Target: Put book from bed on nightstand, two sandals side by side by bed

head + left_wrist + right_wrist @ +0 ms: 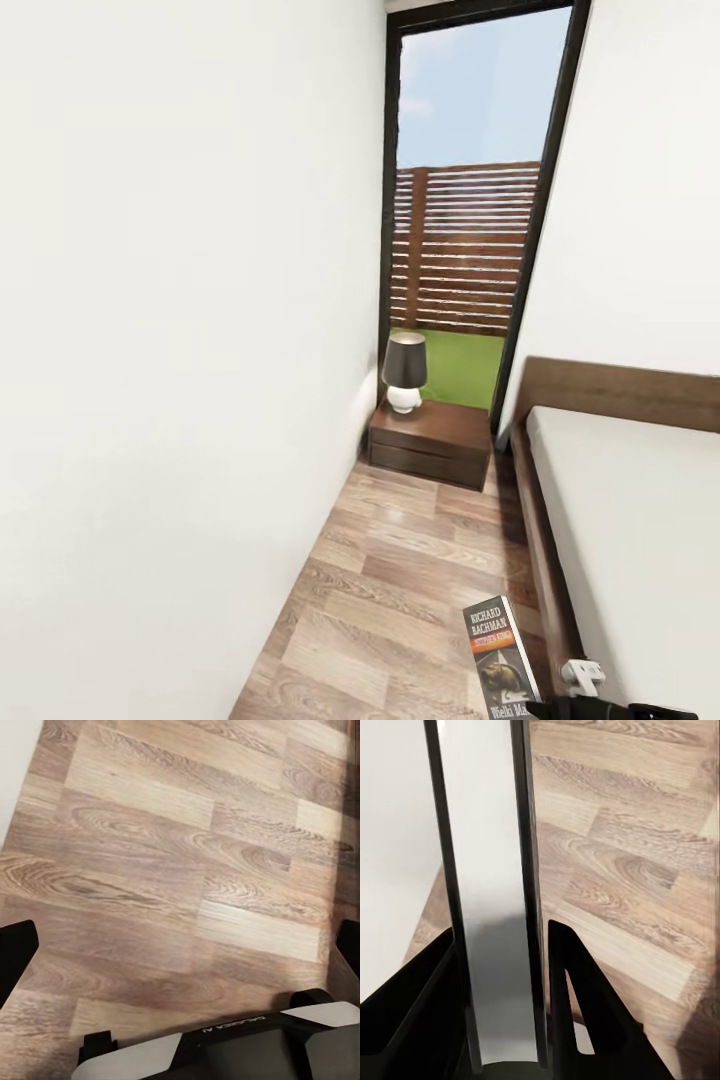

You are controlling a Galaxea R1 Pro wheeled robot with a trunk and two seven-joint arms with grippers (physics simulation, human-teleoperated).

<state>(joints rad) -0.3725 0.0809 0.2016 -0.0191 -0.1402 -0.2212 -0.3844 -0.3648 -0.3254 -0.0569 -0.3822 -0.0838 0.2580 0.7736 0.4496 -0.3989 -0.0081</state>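
Head view: wood floor (400, 560) is bounded by wall (180, 350) and bed (630, 520); the book (503, 660), cut off at the frame edge, is clamped by the right gripper (501, 1020); the left gripper (180, 945) is spread wide.

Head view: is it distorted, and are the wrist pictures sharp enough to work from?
Head view: wide-angle stretch, wall and window frame lean; lamp sharp. Right wrist view: book edge-on between the right hand fingers, soft. Left wrist view: floor grain crisp, evenly lit.

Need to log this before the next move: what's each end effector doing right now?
Left end effector: open, holding nothing, above the wooden floor.
Right end effector: shut on the book, gripped edge-on.
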